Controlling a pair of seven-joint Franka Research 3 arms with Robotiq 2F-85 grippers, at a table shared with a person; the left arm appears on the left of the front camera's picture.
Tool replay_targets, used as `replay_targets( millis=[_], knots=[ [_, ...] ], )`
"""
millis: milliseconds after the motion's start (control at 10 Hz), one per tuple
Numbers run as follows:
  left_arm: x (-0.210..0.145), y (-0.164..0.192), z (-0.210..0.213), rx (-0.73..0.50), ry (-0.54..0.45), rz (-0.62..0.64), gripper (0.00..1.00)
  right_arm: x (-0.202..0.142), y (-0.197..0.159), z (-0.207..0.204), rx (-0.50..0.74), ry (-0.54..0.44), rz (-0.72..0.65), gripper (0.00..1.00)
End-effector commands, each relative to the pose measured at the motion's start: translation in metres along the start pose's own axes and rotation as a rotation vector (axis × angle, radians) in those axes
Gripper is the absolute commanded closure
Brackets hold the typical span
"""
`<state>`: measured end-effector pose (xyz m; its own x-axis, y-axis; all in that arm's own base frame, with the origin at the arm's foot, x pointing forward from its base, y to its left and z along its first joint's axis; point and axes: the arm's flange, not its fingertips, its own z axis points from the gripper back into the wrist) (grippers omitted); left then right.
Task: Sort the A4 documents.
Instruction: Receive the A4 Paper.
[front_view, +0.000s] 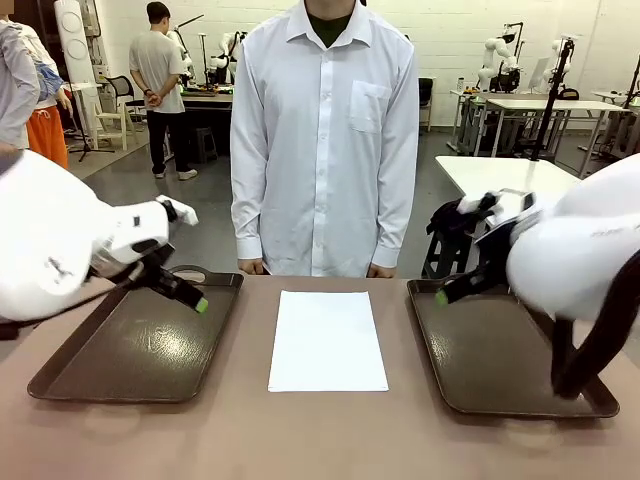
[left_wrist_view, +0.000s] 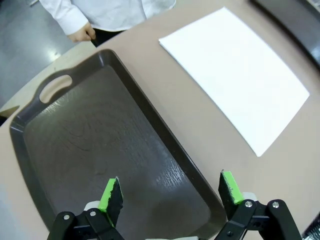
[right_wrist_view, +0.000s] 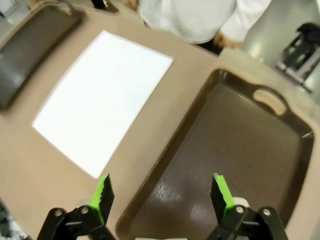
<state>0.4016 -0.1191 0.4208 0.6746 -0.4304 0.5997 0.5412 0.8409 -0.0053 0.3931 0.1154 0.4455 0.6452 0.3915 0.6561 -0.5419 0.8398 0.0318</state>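
The A4 documents (front_view: 328, 340) lie flat on the table (front_view: 320, 445) as a neat white pile (one sheet or several, the pictures do not settle), their long edges running away from the robot. Everything else is arranged about them. Close to the pile's left but not touching it sits the left tray (front_view: 120, 355), and equally close on the pile's right sits the right tray (front_view: 520, 370). Both are bare, which suggests they are the two destinations for the sorting, with none of it done yet. The left gripper (left_wrist_view: 171, 190) hovers above the tray left of the documents, over its near corner on the paper side, jaws spread wide with nothing between the green pads. The right gripper (right_wrist_view: 161, 192) mirrors it over the inner edge of the tray right of the documents, likewise wide and empty. That symmetric poise reads as a ready stance, with each arm out of the pile's way yet angled toward it. Beyond the documents' far edge a person (front_view: 325, 140) stands at the table, hands at its rim (probably waiting to take part). Since the paper is thin and flush to the surface, lifting a sheet will likely call for a pinch at an edge or corner.
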Motion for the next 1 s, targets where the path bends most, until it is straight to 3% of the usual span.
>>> replay_targets(
  millis=[0,100,500,900],
  knots=[
    [-0.040,0.013,0.051,-0.080,-0.013,-0.065,0.00,-0.047,-0.026,0.058,0.110,-0.055,0.032,0.00],
    [-0.046,0.019,0.072,-0.080,-0.056,-0.121,0.00,-0.054,-0.034,0.080,0.164,-0.055,0.088,0.00],
    [-0.069,0.031,0.132,-0.080,-0.172,-0.248,0.00,-0.075,-0.061,0.151,0.208,-0.074,0.107,0.00],
    [-0.087,0.014,0.139,-0.074,-0.187,-0.240,0.00,-0.092,-0.066,0.176,0.196,-0.132,0.100,0.00]
  ],
)
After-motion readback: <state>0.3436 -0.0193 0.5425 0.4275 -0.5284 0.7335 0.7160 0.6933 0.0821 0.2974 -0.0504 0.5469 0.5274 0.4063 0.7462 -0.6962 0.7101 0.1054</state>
